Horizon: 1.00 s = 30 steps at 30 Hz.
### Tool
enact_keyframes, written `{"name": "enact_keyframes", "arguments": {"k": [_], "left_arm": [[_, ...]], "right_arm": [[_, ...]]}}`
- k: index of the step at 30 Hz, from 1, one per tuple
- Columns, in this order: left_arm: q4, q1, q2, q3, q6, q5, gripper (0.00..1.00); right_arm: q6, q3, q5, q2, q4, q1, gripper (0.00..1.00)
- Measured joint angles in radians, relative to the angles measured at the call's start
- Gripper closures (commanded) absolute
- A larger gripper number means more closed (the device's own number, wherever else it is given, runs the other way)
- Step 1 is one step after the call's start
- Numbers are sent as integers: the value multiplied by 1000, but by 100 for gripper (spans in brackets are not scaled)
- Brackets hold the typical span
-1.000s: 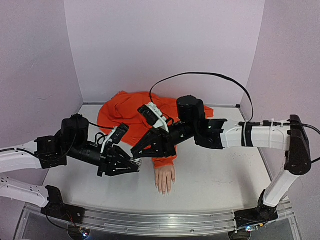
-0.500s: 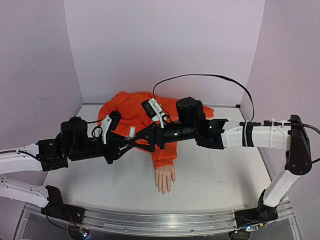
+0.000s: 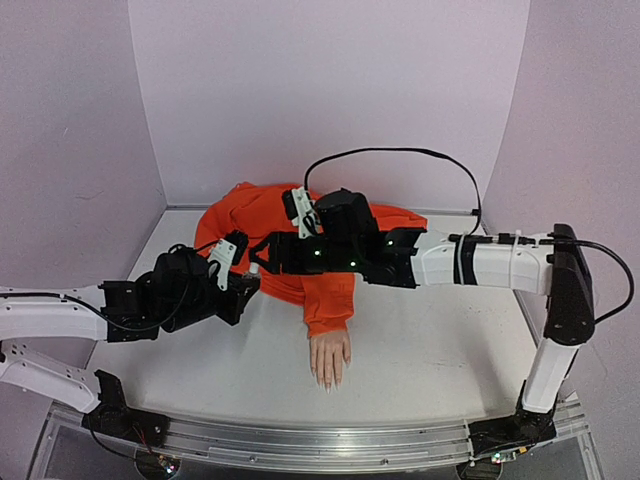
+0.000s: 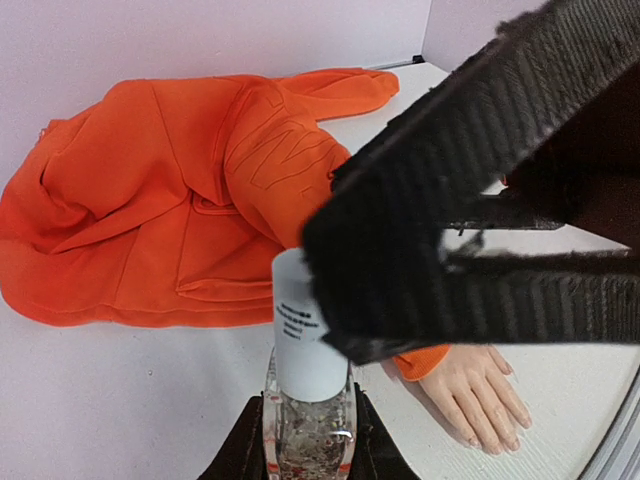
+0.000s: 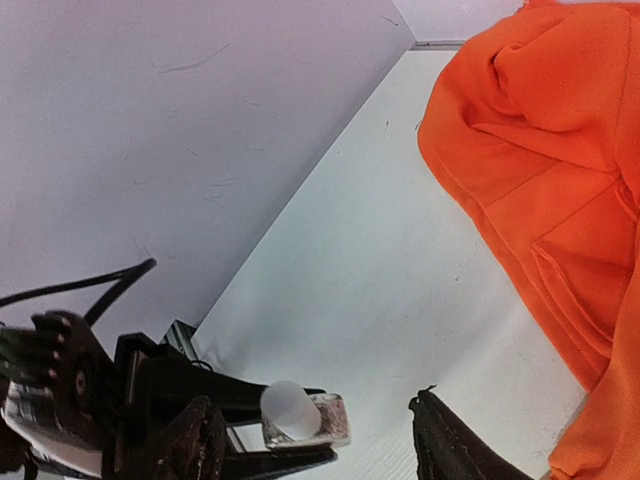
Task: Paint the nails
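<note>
I see the pale glossy nails (image 3: 328, 382) of the skin-toned mannequin hand (image 3: 330, 356) at the lower centre of the top view. They are well apart from both grippers, which meet at the left centre. The left gripper (image 4: 308, 432) is clamped on the small clear bottle with white cap (image 4: 305, 350). Only the right wrist view shows the right gripper (image 5: 313, 405) with its fingers spread apart, one on each side of that cap.

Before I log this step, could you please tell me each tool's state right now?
Left tool: closed, holding the small bottle.
Right tool: open, holding nothing.
</note>
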Motion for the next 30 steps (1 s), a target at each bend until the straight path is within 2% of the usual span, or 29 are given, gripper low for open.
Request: {"name": "enact_keyframes", "arguments": {"k": [5, 9, 12, 14, 16, 18, 22, 24, 27, 30], "left_arm": [[-2, -2, 18, 2, -20, -16, 100], [-3, -2, 20, 3, -34, -23, 100], [-11, -4, 22, 3, -42, -19, 100], [-13, -4, 22, 4, -48, -13, 100], [-28, -2, 22, 10, -59, 6, 100], [-40, 3, 19, 13, -69, 50, 100], [-60, 11, -17, 15, -75, 212, 100], [-61, 13, -53, 15, -70, 358, 100], [-45, 15, -119, 14, -67, 653, 100], [-10, 9, -166, 14, -68, 878, 100]], "right_arm": [[47, 65, 31, 68, -31, 21, 59], [63, 69, 38, 86, -44, 28, 76], [62, 69, 35, 87, -37, 33, 85], [47, 68, 35, 87, -37, 33, 95], [21, 63, 19, 86, -36, 29, 100], [-17, 40, -17, 73, -29, 21, 100], [-154, -38, -209, 16, 3, -18, 100], [-247, -99, -406, -34, 34, -46, 100], [-362, -155, -736, -98, 62, -77, 100], [-420, -175, -900, -139, 113, -50, 100]]}}
